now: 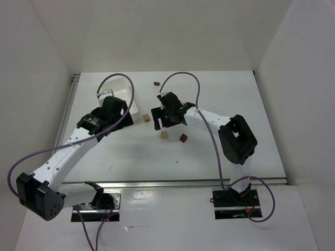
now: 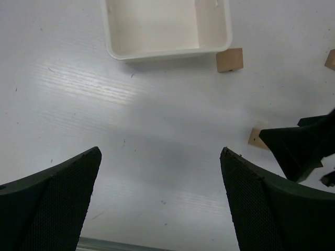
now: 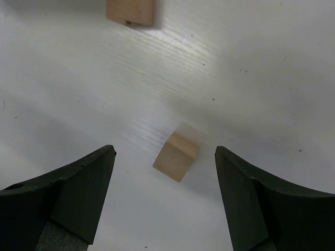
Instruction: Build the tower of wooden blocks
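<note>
The wood blocks lie singly on the table, and no wood block tower is in view. A tan cube [image 3: 176, 156], slightly blurred, sits between the fingers of my right gripper [image 3: 164, 148] [image 1: 156, 119], which is open and touches nothing. Farther ahead lies a second tan block [image 3: 131, 10] [image 1: 146, 118], close to the white tray's corner. My left gripper [image 2: 159, 151] [image 1: 119, 109] is open over bare table with nothing between its fingers. Another tan block [image 1: 164, 135] and two maroon blocks [image 1: 183, 138] [image 1: 156, 82] lie apart.
The white tray [image 2: 167, 51] [image 1: 125, 86] stands just ahead of my left gripper, at the table's back left. A right finger [image 2: 298, 149] reaches into the left wrist view and partly hides a tan block [image 2: 256, 138]. White walls enclose the table.
</note>
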